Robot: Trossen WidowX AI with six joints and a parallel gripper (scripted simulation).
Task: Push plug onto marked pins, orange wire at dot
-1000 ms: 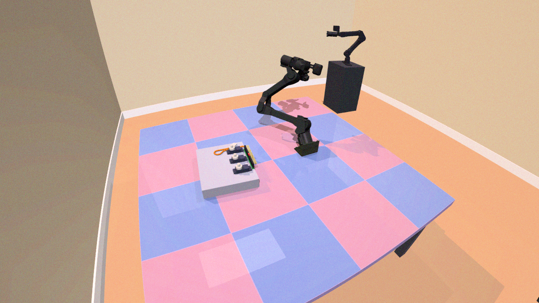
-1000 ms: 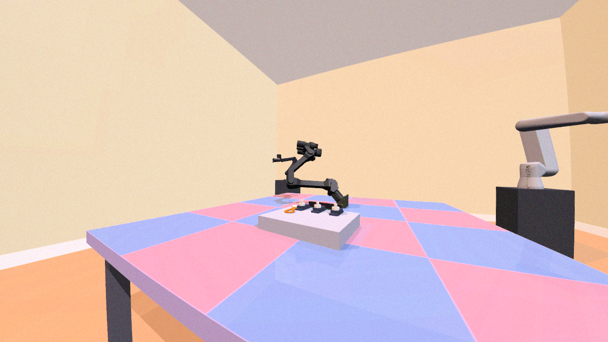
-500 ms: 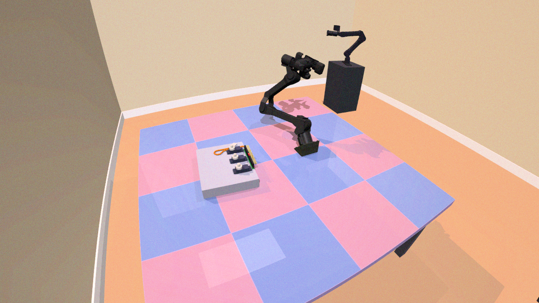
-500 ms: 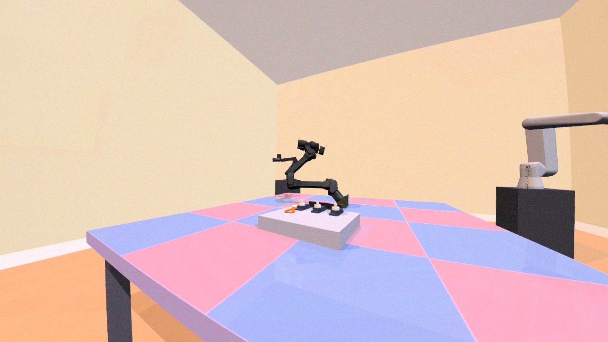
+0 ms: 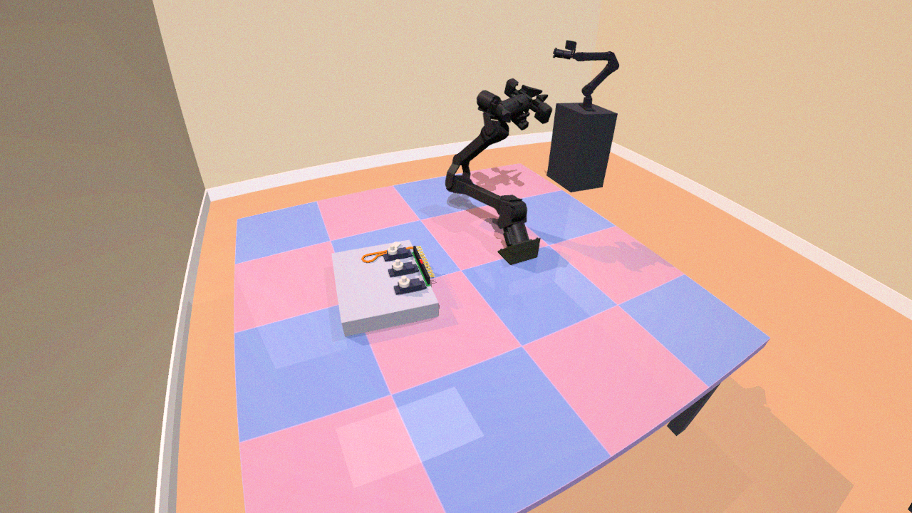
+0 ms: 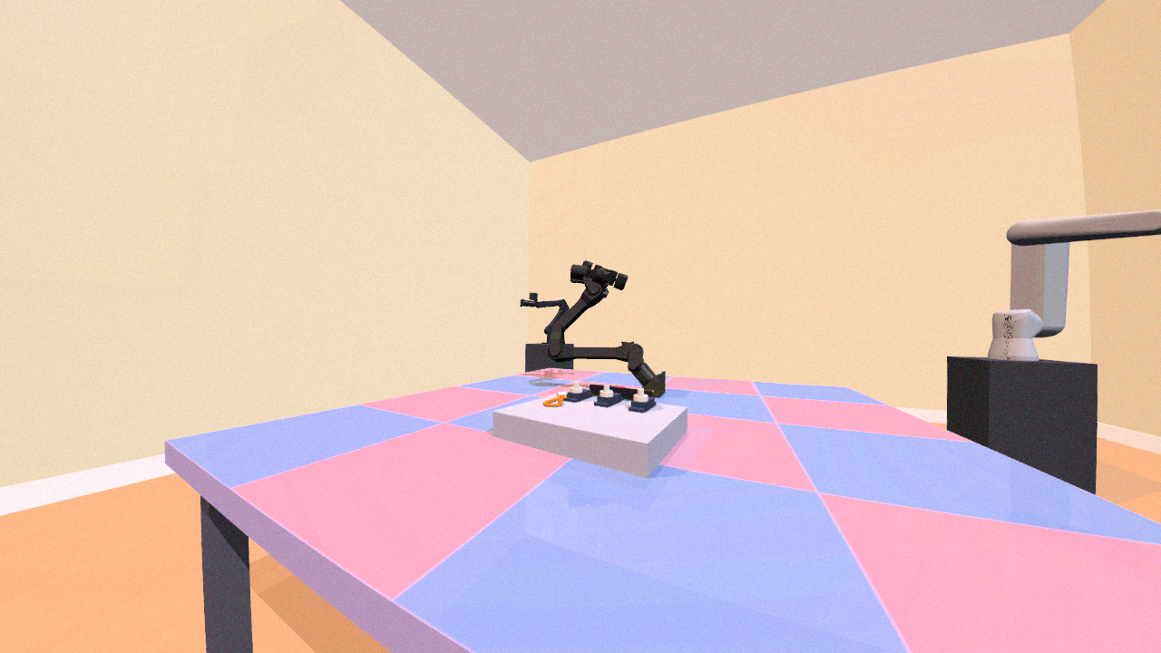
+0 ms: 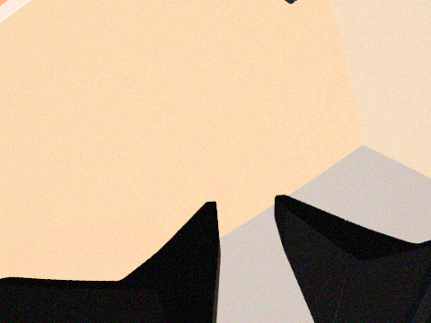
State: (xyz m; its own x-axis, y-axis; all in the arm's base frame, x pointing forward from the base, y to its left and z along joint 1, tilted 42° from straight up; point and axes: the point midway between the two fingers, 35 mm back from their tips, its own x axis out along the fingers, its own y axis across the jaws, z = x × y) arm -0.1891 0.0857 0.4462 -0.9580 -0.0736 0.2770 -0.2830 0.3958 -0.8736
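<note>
My gripper [image 5: 544, 94] [image 7: 245, 208] is partly open, with nothing between its fingertips. It is raised high above the far part of the table, away from the holder and pointing away from it. A pale grey block [image 5: 363, 293] [image 6: 568, 422] on the table carries three dark servos with white tops. An orange lead [image 5: 370, 257] [image 6: 552, 402] loops beside the far servo [image 5: 393, 250] [image 6: 576, 393]. A row of yellowish pins [image 5: 428, 262] sticks out along the block's edge towards the arm's base. The plug, its holes and the dot are too small to make out.
The arm's base [image 5: 519, 251] stands on the checkered table [image 5: 567, 395] [image 6: 689, 568], beside the block. Another dark arm stands on a black pedestal [image 5: 581, 149] beyond the table. A pale arm stands on a dark pedestal [image 6: 1022, 422] at the right in the exterior view.
</note>
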